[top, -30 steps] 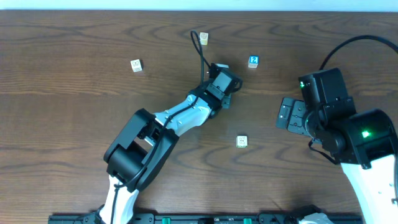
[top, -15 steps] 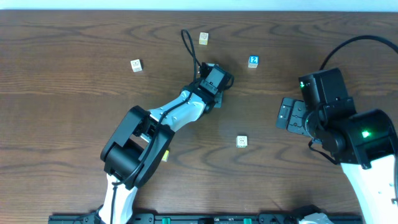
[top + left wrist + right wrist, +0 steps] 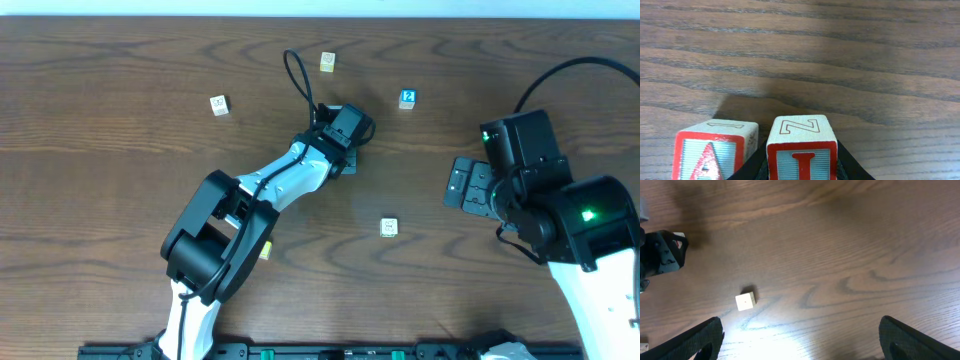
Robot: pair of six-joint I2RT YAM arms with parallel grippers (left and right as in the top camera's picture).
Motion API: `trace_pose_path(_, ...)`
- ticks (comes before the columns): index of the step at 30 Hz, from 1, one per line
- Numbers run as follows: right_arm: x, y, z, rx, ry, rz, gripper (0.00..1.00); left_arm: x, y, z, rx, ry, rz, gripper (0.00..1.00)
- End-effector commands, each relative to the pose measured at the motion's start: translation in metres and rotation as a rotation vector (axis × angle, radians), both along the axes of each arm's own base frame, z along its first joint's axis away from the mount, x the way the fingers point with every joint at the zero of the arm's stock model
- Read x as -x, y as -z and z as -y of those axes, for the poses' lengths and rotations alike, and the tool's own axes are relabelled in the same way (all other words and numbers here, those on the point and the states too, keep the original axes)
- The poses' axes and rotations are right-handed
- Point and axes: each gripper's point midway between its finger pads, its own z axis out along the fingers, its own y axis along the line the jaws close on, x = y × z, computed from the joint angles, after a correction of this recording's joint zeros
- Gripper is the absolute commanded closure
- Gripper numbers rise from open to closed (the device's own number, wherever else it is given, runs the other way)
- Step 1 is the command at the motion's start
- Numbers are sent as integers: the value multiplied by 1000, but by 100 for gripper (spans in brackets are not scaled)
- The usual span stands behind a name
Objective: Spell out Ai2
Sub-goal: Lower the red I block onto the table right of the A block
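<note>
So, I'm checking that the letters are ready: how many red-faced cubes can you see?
2. In the left wrist view, the A cube stands on the table at the left. The I cube sits beside it, gripped in the left pincer. The overhead view shows neither.

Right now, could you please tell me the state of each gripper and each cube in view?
left gripper: shut on the I cube.
I cube: held, red I face upright toward the wrist camera.
A cube: free, upright beside the I cube, a gripper finger between them.
2 cube: free on the table, blue face up, apart from both grippers.
right gripper: open, empty.
cream cube: free on the table, nothing touching it.
</note>
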Motion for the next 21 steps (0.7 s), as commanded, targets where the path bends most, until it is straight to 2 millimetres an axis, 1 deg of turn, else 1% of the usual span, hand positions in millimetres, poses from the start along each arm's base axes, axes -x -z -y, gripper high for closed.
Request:
trace_pose_path(1, 0, -6, 3, -5, 20, 22, 1, 11, 8, 3, 20, 12, -69, 90)
trace_pose_path(5, 0, -6, 3, -5, 20, 21, 1, 10, 1, 2, 5, 12, -77, 91)
trace_pose_path(11, 1, -5, 3, -5, 20, 21, 1, 16, 2, -4, -21, 5, -108, 91)
trace_pose_path(21, 3, -4, 4, -1, 20, 11, 1, 6, -1, -16, -87, -30, -48, 88)
